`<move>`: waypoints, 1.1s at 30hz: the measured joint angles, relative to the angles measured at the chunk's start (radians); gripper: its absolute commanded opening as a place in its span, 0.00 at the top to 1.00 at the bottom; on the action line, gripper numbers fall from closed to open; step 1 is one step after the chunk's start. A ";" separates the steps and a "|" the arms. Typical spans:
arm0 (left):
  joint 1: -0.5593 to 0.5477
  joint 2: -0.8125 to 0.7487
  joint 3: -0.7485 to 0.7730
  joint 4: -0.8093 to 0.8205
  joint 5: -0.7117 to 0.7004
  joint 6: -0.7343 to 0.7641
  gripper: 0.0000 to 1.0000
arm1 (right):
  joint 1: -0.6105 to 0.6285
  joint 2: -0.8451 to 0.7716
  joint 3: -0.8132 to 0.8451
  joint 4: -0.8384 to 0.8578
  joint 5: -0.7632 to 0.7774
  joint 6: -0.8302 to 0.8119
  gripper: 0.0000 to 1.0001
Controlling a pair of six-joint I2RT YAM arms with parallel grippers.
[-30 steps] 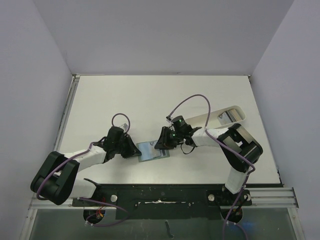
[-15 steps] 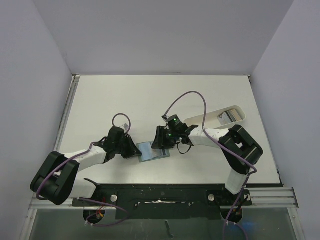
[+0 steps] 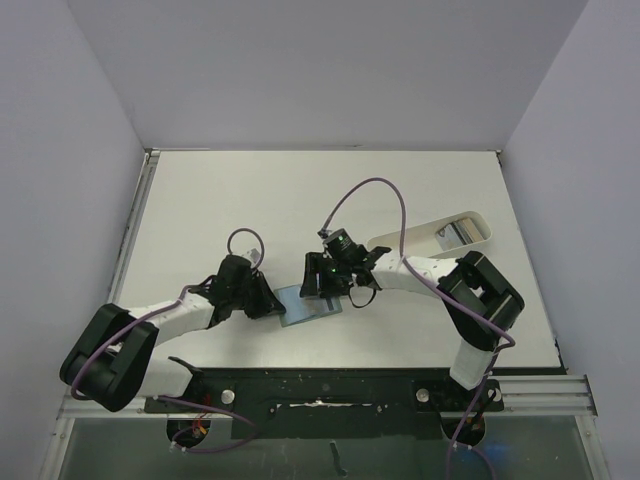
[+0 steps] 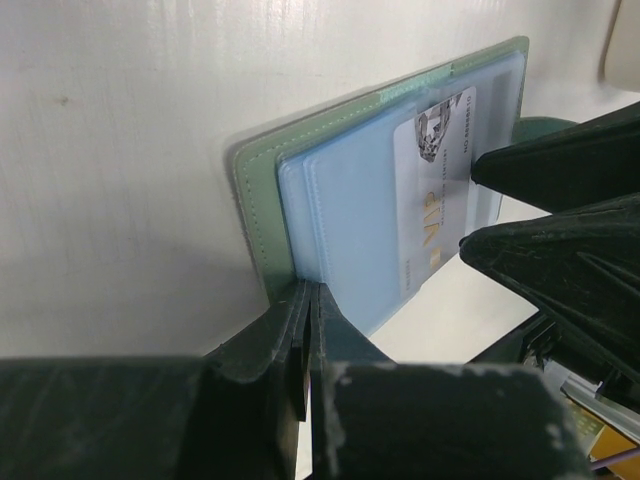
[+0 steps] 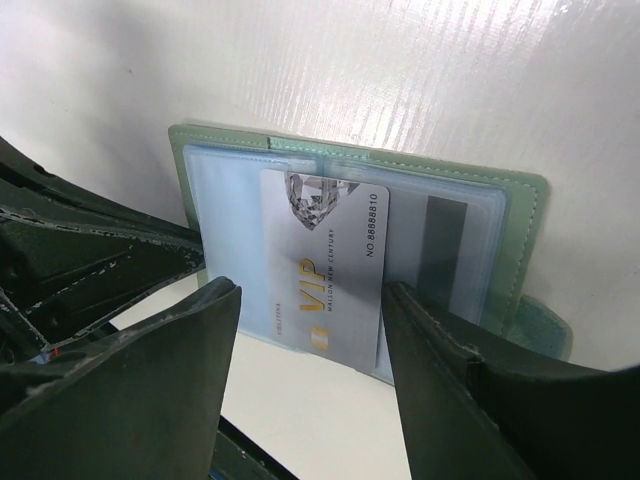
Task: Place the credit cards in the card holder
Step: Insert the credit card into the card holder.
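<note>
Found left gripper (image 4: 303,297) shut tight on holder (image 4: 258,190) edge. Found right gripper (image 5: 310,296) spread, empty, astride card (image 5: 325,262). Judged card light, stiff, slick; advise pinching long edges, sliding flat.

It looked like a robot lab cell: a bare white table (image 3: 250,200) boxed in by plain pale walls (image 3: 330,70) on three sides, a left arm (image 3: 170,315) and right arm (image 3: 430,272) bolted to a black rail (image 3: 320,384) at the near edge, purple cables (image 3: 375,181) looping off them
</note>
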 measured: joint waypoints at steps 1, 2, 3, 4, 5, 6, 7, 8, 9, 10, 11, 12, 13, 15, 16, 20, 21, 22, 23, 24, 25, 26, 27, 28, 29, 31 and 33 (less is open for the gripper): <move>-0.002 -0.002 -0.003 0.001 0.000 -0.001 1.00 | 0.004 0.000 0.001 -0.002 0.003 -0.003 0.39; -0.003 -0.005 -0.005 0.001 0.000 -0.002 1.00 | 0.008 0.000 0.002 -0.002 0.003 -0.006 0.39; -0.005 -0.008 -0.009 0.004 0.000 -0.003 1.00 | 0.012 0.000 0.002 -0.002 0.003 -0.008 0.39; -0.005 -0.010 -0.014 0.008 0.002 -0.005 1.00 | 0.014 0.000 0.003 -0.002 0.004 -0.011 0.39; -0.005 -0.012 -0.017 0.013 0.002 -0.006 1.00 | 0.017 0.000 0.003 -0.001 0.005 -0.013 0.39; -0.005 -0.013 -0.020 0.018 0.002 -0.006 1.00 | 0.020 0.000 0.003 -0.001 0.005 -0.014 0.39; -0.005 -0.014 -0.021 0.021 0.002 -0.008 1.00 | 0.023 0.000 0.003 -0.001 0.006 -0.015 0.39; -0.005 -0.014 -0.023 0.022 0.003 -0.008 1.00 | 0.024 0.000 0.003 -0.001 0.006 -0.015 0.39; -0.005 -0.016 -0.024 0.025 0.002 -0.010 1.00 | 0.025 0.000 0.003 0.000 0.006 -0.015 0.39; -0.005 -0.016 -0.026 0.027 0.002 -0.013 1.00 | 0.027 0.000 0.003 0.001 0.005 -0.016 0.39; -0.005 -0.016 -0.026 0.027 0.002 -0.014 1.00 | 0.027 0.002 0.003 0.003 0.002 -0.017 0.39; -0.005 -0.016 -0.026 0.027 0.002 -0.015 1.00 | 0.028 0.005 0.003 0.010 -0.004 -0.018 0.39; -0.005 -0.016 -0.026 0.027 0.002 -0.016 1.00 | 0.028 0.010 0.003 0.023 -0.014 -0.019 0.39; -0.005 -0.016 -0.026 0.028 0.002 -0.017 1.00 | 0.029 0.018 0.002 0.054 -0.036 -0.020 0.39; -0.005 -0.016 -0.026 0.028 0.002 -0.018 1.00 | 0.029 0.020 -0.001 0.073 -0.047 -0.020 0.39; -0.006 -0.015 -0.026 0.029 0.000 -0.023 1.00 | 0.029 0.029 -0.032 0.156 -0.093 -0.022 0.39; -0.007 -0.015 -0.026 0.030 0.000 -0.023 1.00 | 0.030 0.033 -0.034 0.171 -0.103 -0.022 0.39; -0.007 -0.015 -0.026 0.030 -0.001 -0.023 1.00 | 0.030 0.037 -0.037 0.185 -0.112 -0.022 0.39; -0.008 -0.015 -0.026 0.030 -0.001 -0.023 1.00 | 0.030 0.039 -0.038 0.195 -0.119 -0.022 0.40; -0.008 -0.015 -0.026 0.030 -0.001 -0.023 1.00 | 0.030 0.042 -0.038 0.202 -0.123 -0.022 0.41; -0.009 -0.015 -0.026 0.030 -0.001 -0.023 1.00 | 0.030 0.044 -0.038 0.210 -0.127 -0.022 0.42; -0.010 -0.015 -0.026 0.030 -0.001 -0.023 1.00 | 0.030 0.045 -0.039 0.214 -0.130 -0.022 0.43; -0.010 -0.015 -0.026 0.030 -0.001 -0.023 1.00 | 0.031 0.045 -0.042 0.220 -0.132 -0.023 0.44; -0.011 -0.015 -0.026 0.029 -0.001 -0.023 1.00 | 0.031 0.045 -0.044 0.226 -0.133 -0.023 0.46; -0.011 -0.015 -0.026 0.029 -0.002 -0.023 1.00 | 0.032 0.045 -0.046 0.229 -0.132 -0.023 0.47; -0.011 -0.015 -0.025 0.027 -0.004 -0.023 1.00 | 0.034 0.045 -0.050 0.233 -0.132 -0.026 0.49; -0.011 -0.015 -0.024 0.024 -0.005 -0.023 1.00 | 0.035 0.044 -0.056 0.240 -0.132 -0.029 0.50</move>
